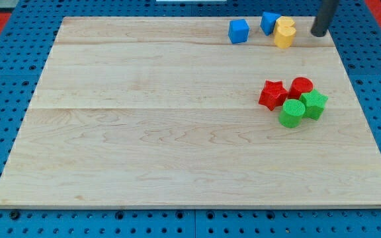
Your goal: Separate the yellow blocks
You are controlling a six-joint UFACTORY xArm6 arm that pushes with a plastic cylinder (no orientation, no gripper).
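Observation:
Two yellow blocks touch each other near the view's top right: one (pixel 286 24) lies just above the other (pixel 283 38), and their shapes are hard to make out. My tip (pixel 319 33) is at the board's top edge, a short way to the right of the yellow pair and apart from it. A blue block (pixel 269 22) touches the upper yellow block on its left. A blue cube (pixel 239 31) sits a little further left, apart from the rest.
A cluster sits at the right middle of the wooden board (pixel 177 132): a red star (pixel 272 94), a red cylinder (pixel 301 86), a green cylinder (pixel 292 113) and a green block (pixel 314 104). The blue pegboard surrounds the board.

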